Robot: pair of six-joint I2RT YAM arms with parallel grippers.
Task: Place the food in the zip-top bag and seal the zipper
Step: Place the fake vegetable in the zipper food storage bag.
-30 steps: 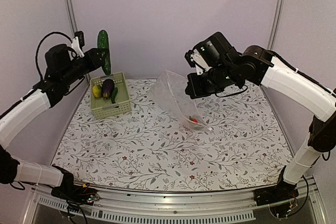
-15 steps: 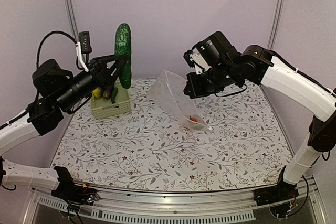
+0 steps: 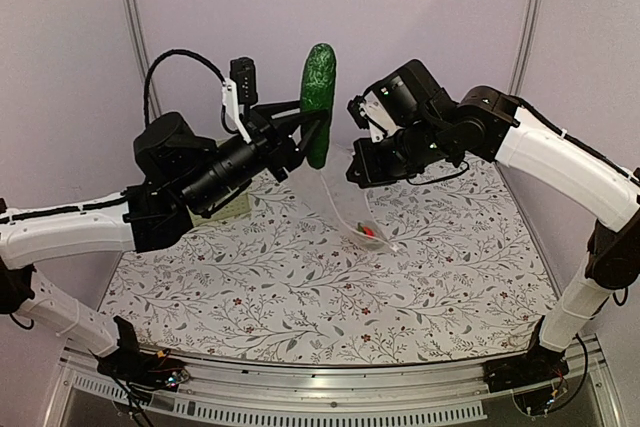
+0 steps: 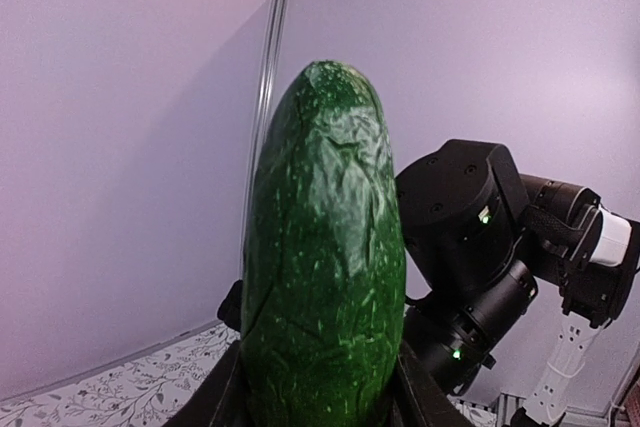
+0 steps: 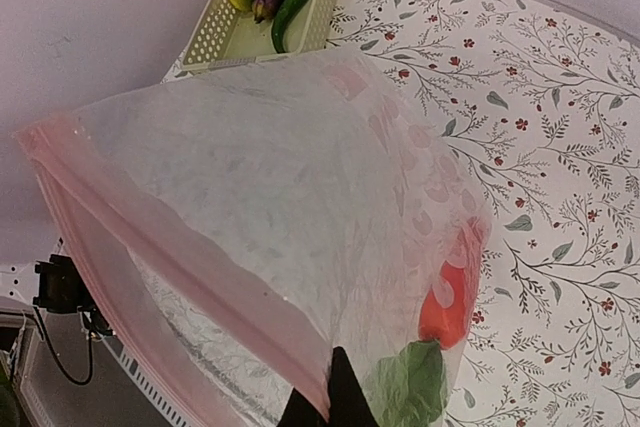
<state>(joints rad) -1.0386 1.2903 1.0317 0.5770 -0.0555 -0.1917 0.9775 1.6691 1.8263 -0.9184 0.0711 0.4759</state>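
I'm watching the left arm stretching forward over the surface (image 3: 300, 297), its left fingers (image 4: 212, 405) clamping the middle of the cucumber (image 3: 319, 97). The cucumber is standing upright, long axis vertical, raised just beside the mouth of the zip-top bag (image 3: 338, 192). The right arm is bending in from the right, with the right fingers (image 5: 345, 395) pinching the bag at its pink zipper (image 5: 150, 237). The bag is hanging slanted, carrying a red-orange piece (image 5: 447, 307) low inside.

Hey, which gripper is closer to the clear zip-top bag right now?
Right. The right gripper is shut on the zip-top bag at its mouth edge. The left gripper holds the cucumber upright just beside that mouth.
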